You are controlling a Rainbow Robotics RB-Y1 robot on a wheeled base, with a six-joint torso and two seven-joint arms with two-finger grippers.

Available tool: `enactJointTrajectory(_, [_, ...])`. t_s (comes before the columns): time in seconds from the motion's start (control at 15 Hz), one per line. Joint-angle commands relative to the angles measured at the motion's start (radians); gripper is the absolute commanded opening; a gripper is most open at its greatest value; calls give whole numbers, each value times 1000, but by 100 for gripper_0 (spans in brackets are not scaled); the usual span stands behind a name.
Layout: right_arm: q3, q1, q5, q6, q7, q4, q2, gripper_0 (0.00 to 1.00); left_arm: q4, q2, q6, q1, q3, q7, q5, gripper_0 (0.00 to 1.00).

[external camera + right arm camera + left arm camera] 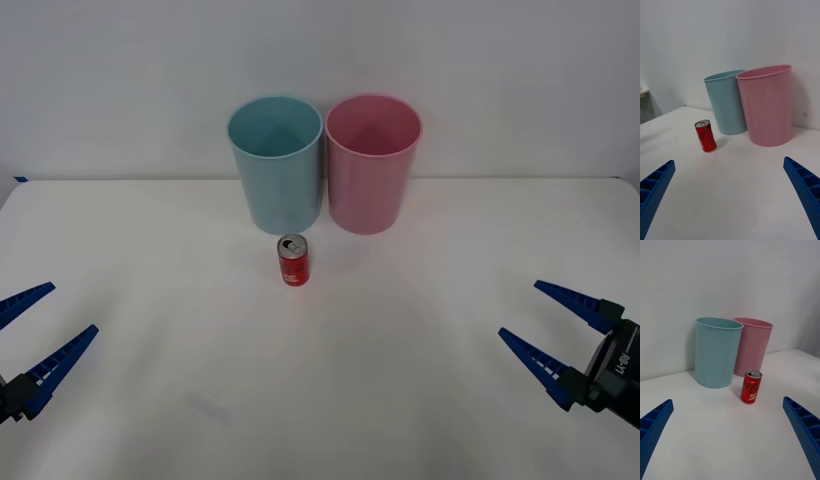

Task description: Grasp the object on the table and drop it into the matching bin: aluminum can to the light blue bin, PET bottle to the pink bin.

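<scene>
Front view: red aluminum can upright near the middle of the white tabletop, just in front of the light blue bin, itself touching or nearly touching the pink bin toward the far edge. Left gripper at the near left edge, right gripper at the near right edge, fingers of both spread wide, nothing held, well apart from the can.

Right wrist view: can standing free, clear tabletop between it and the light blue bin and pink bin.

Left wrist view: can upright before the light blue bin, pink bin behind.

Best done, by judgement: approach low with fingers kept spread, straddle the can at mid-height, close squarely to avoid tipping it, lift clear above the blue rim before release.
</scene>
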Motion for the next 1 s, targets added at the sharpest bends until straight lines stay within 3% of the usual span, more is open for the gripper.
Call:
enactJointTrajectory(0.07, [64,-55,27,16,27,55,3,100,0,0,0,0,0,0,0,100])
enactJointTrajectory(0.67, [300,-120,35,283,175,77,4,100,0,0,0,0,0,0,0,100])
enactJointTrajectory(1.0, [417,-170,35,420,180,77,12,100,0,0,0,0,0,0,0,100])
